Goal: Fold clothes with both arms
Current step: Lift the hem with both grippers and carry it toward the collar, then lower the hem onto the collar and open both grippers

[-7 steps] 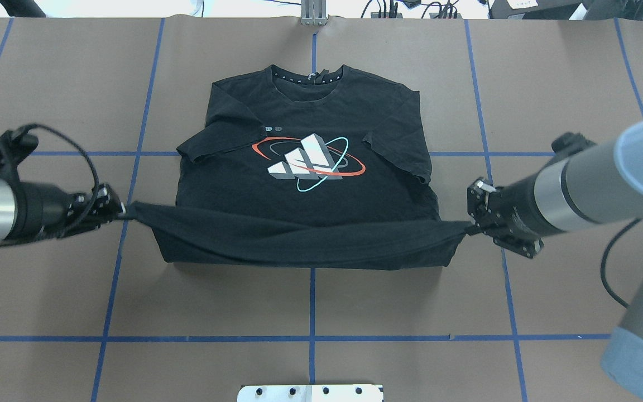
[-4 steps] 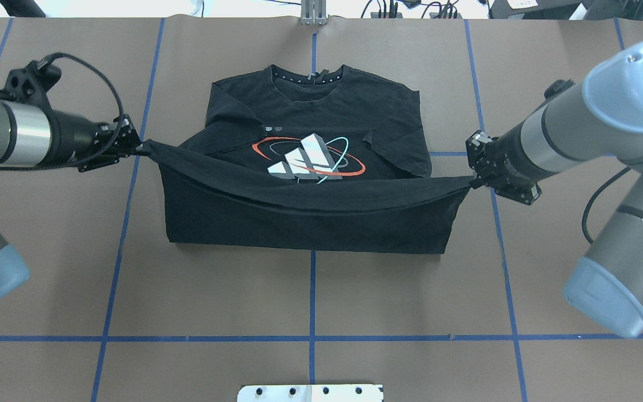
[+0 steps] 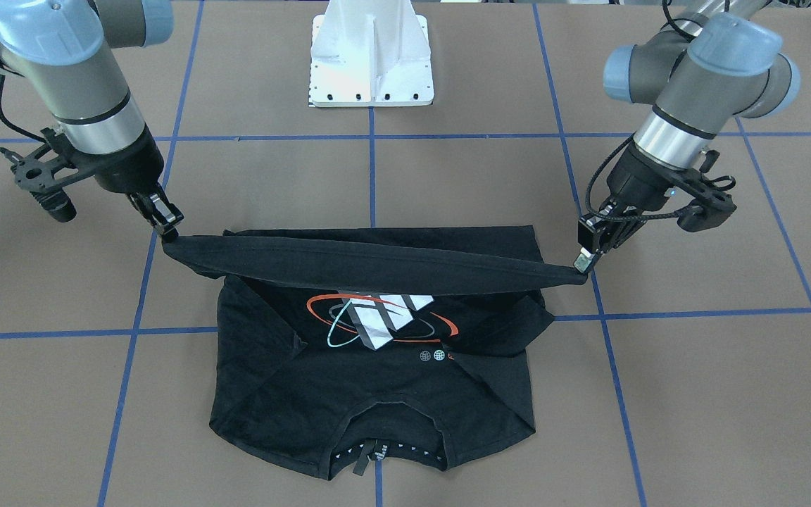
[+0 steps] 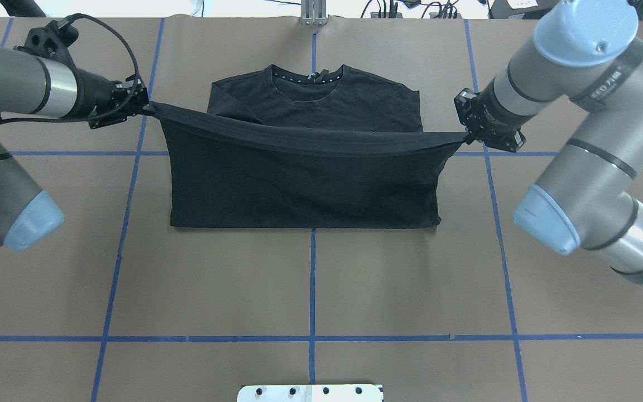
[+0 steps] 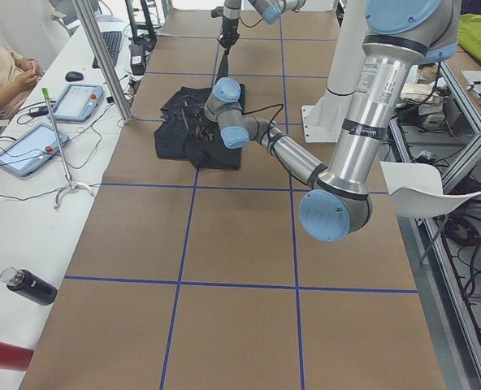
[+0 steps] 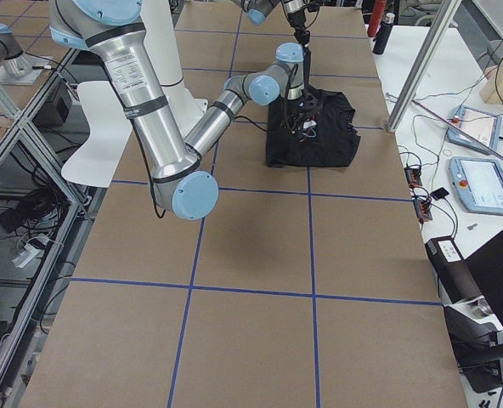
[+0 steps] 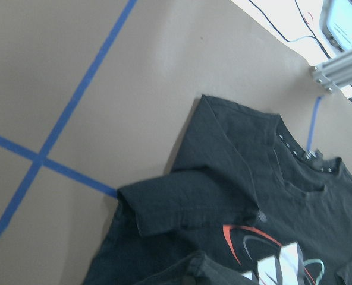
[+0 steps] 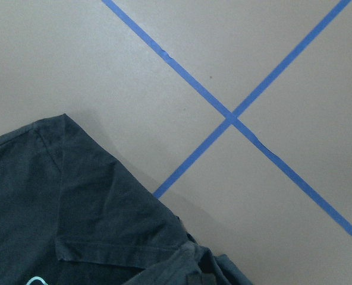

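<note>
Here the shirt (image 4: 305, 190) lies on the table (image 4: 215, 290), collar away from the robot, its hem raised and stretched taut above the chest. The left gripper (image 4: 142, 107) and right gripper (image 4: 468, 135) each clamp one hem corner. The fabric looks light, soft and limp. Holding the corners under even tension should limit sagging.

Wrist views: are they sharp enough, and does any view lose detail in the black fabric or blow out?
Left wrist view: slightly soft, yet the T-shirt seams and logo read; top right corner blown white. Right wrist view: even light, blue tape crisp. Overhead view: the lifted fabric is nearly featureless black. Front-facing view: white pedestal close to overexposed.
</note>
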{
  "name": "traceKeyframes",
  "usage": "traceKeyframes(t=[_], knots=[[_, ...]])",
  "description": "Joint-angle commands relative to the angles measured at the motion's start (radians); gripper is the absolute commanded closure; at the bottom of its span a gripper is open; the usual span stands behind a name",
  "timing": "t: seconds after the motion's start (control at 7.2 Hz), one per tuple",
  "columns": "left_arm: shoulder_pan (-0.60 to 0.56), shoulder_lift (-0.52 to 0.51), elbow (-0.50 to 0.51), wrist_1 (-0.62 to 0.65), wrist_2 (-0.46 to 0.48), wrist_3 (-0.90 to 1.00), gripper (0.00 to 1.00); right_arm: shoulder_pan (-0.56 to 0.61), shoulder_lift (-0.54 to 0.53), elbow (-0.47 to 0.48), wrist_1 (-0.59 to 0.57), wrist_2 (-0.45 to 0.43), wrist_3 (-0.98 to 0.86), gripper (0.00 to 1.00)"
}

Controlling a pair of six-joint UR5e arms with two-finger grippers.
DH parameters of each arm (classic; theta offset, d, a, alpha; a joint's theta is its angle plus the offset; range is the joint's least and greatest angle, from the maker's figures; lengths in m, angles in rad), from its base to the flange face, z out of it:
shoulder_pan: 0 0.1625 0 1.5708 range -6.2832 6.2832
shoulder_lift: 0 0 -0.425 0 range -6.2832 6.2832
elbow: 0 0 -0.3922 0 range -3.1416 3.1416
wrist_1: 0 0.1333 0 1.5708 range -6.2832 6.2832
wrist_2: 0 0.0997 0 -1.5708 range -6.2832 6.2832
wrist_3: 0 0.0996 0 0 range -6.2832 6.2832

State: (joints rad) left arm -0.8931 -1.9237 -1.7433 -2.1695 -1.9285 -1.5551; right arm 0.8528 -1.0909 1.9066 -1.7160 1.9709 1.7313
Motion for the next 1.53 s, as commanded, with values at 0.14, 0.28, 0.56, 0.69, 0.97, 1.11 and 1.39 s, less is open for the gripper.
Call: traceKeyframes(t=[0.14,0.28,0.56,0.69,0.97,1.11,1.39], knots=[[-0.044,-0.107,0.178,-0.035,0.046,0.07,1.0,0.025,0.106,-0.185,0.021,-0.006,-0.053,1.0],[-0.044,-0.135,0.235,-0.071,0.046,0.07,1.0,0.025,0.106,-0.246,0.121,-0.009,-0.047,1.0],[-0.043,-0.181,0.353,-0.168,0.048,0.067,1.0,0.026,0.123,-0.355,0.229,-0.01,-0.05,1.0],[-0.041,-0.192,0.404,-0.211,0.049,0.066,1.0,0.026,0.152,-0.392,0.231,-0.01,-0.05,1.0],[-0.037,-0.213,0.468,-0.24,0.083,0.066,1.0,0.025,0.196,-0.463,0.233,-0.023,-0.055,1.0],[-0.035,-0.215,0.475,-0.246,0.085,0.066,1.0,0.023,0.216,-0.512,0.265,-0.055,-0.055,1.0],[-0.035,-0.235,0.508,-0.256,0.088,0.066,1.0,0.023,0.224,-0.592,0.354,-0.075,-0.056,1.0]])
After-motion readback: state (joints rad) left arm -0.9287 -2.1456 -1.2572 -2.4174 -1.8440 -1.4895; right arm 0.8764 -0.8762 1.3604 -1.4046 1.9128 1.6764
